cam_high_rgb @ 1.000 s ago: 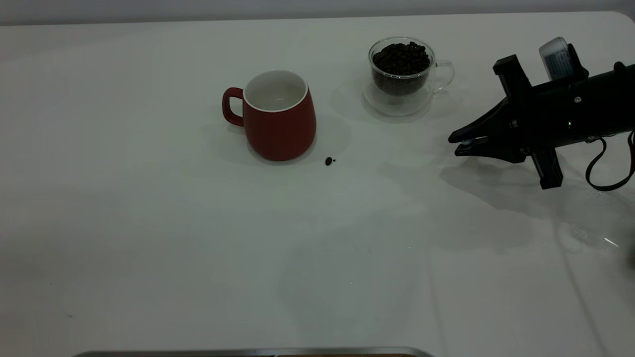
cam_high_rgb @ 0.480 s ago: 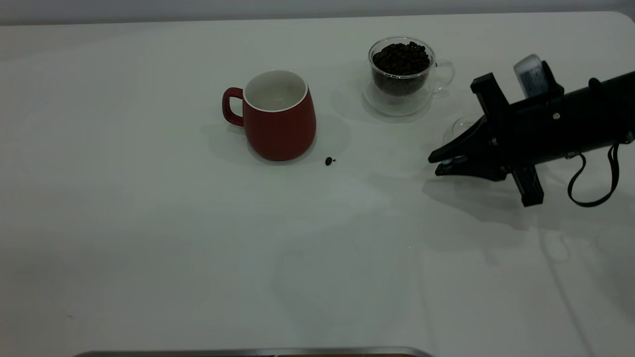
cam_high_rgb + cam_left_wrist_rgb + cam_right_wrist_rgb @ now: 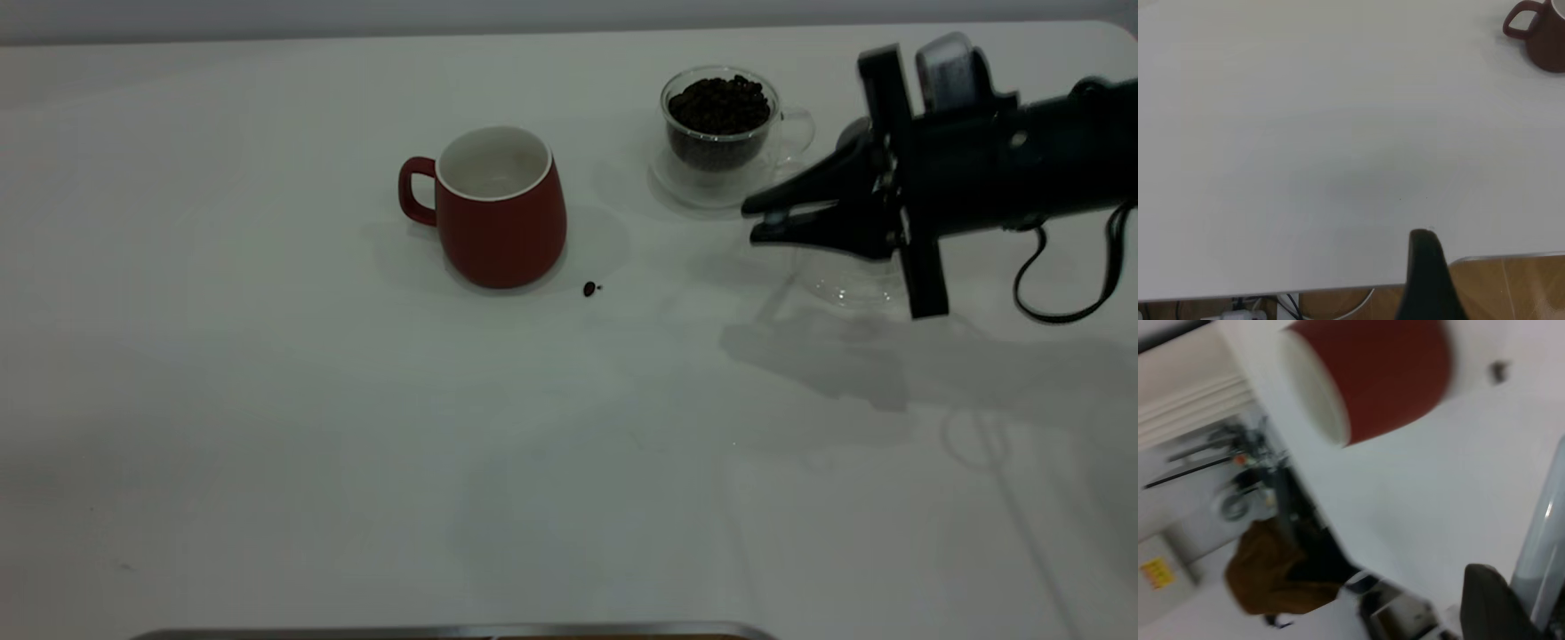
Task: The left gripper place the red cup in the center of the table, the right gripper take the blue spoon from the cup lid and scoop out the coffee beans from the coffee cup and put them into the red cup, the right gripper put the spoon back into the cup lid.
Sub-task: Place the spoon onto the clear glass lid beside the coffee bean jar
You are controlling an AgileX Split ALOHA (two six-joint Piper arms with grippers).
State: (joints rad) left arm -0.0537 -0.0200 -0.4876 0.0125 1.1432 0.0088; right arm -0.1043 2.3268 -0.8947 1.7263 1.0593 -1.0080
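Note:
The red cup (image 3: 502, 213) stands upright near the middle of the table (image 3: 267, 400), its white inside bare; it also shows in the left wrist view (image 3: 1543, 37) and the right wrist view (image 3: 1385, 373). The coffee cup (image 3: 722, 133), full of coffee beans (image 3: 718, 104), stands at the back right. My right gripper (image 3: 757, 224) hovers just right of it, pointing left, shut on the blue spoon (image 3: 1542, 543), whose pale handle runs beside one finger (image 3: 1488, 603). The clear cup lid (image 3: 845, 277) lies under that gripper. My left gripper (image 3: 1426, 267) hangs over the table's near edge.
One stray coffee bean (image 3: 589, 289) lies on the table just right of the red cup. A metal edge (image 3: 453, 631) shows at the front of the table. Past the table's edge are wooden floor (image 3: 1511, 287) and cables.
My right gripper has moved left and risen with the spoon, from beside the lid to just right of the coffee cup. The lid now shows beneath it.

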